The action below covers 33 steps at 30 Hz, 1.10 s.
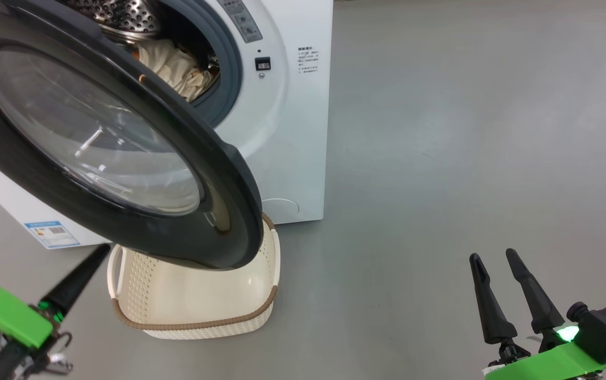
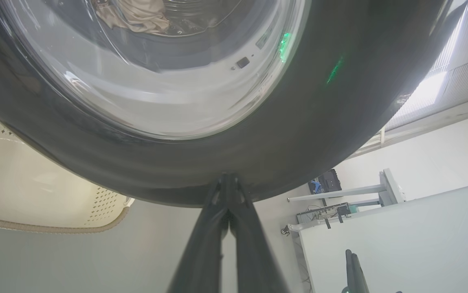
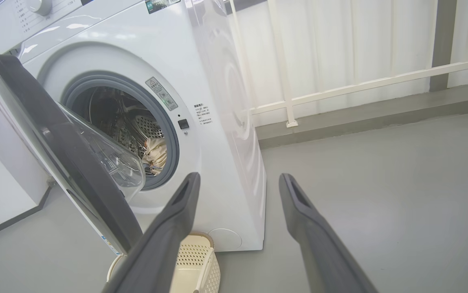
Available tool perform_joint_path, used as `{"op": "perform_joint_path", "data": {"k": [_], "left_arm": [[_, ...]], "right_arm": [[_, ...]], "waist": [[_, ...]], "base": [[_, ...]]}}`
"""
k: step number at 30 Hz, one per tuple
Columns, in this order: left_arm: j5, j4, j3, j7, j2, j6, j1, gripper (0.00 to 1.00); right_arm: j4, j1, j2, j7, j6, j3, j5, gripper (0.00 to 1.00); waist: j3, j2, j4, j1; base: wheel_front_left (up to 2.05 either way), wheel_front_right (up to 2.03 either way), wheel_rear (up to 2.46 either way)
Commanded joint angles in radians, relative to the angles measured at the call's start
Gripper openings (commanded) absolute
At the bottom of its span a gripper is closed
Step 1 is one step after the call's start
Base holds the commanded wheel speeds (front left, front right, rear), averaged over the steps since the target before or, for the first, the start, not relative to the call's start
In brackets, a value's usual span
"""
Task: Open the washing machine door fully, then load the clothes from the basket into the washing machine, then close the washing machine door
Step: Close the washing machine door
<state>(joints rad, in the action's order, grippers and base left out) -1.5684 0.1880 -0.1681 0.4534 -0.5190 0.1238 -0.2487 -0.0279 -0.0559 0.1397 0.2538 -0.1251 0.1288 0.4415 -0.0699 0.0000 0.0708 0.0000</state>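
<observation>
A: Grey floor (image 1: pixel 440 158) lies around your white box-shaped washing machine (image 1: pixel 303 132); cream fabric clothes (image 1: pixel 176 66) lie in its steel drum (image 1: pixel 123 16), and the cream perforated plastic basket (image 1: pixel 176 295) looks empty.

B: So you are probably at the closing step. Your left gripper (image 2: pixel 228 179), fingers together, is at the half-open round black-rimmed glass door (image 1: pixel 218 174); your right gripper (image 1: pixel 492 255) stands spread, well apart. Push the rim inward until it latches.

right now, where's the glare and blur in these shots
Head view: pale glare streaks on the glass of the washing machine door, the left pincer slightly blurred. Left wrist view: the door's black rim soft from closeness, green glints on it. Right wrist view: the washing machine crisp, the near fingers of the right pincer soft.
</observation>
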Motion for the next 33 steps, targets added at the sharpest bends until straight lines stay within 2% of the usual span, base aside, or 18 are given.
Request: {"op": "perform_joint_path", "data": {"k": [1,5,9,12,13,24,33], "left_arm": [[-0.006,-0.034,0.054,-0.014,-0.036,0.007,-0.004,0.00],[0.019,-0.040,0.058,-0.060,-0.023,0.007,0.071,0.00],[0.070,-0.035,0.037,-0.118,-0.023,0.007,0.140,0.46],[0.085,-0.022,0.027,-0.160,-0.018,0.007,0.177,0.92],[0.089,-0.018,0.020,-0.172,-0.016,0.007,0.189,1.00],[0.116,0.025,-0.015,-0.329,0.008,0.007,0.280,1.00],[0.256,0.084,-0.098,-0.583,0.007,0.007,0.300,1.00]], "right_arm": [[0.023,-0.001,0.020,0.008,-0.006,0.023,0.005,1.00],[0.021,-0.008,0.022,0.008,-0.006,0.025,0.006,1.00],[0.020,-0.010,0.024,0.008,-0.006,0.027,0.007,1.00],[0.020,-0.010,0.024,0.008,-0.006,0.025,0.008,1.00],[0.020,-0.011,0.025,0.008,-0.006,0.025,0.008,1.00],[0.015,-0.020,0.026,0.008,-0.006,0.031,0.013,1.00],[0.014,-0.026,0.029,0.008,-0.006,0.032,0.017,1.00]], "waist": [[0.005,0.0000,-0.009,0.0000],[0.013,0.0000,-0.022,0.0000],[0.017,0.0000,-0.033,0.0000],[0.020,0.0000,-0.041,0.0000],[0.021,0.0000,-0.044,0.0000],[0.040,0.0000,-0.062,0.0000],[0.048,0.0000,-0.075,0.0000]], "base": [[0.00,0.00,0.00],[0.00,0.00,0.00],[0.00,0.00,0.00],[0.00,0.00,0.00],[0.00,0.00,0.00],[0.00,0.00,0.00],[0.00,0.00,0.00]]}}
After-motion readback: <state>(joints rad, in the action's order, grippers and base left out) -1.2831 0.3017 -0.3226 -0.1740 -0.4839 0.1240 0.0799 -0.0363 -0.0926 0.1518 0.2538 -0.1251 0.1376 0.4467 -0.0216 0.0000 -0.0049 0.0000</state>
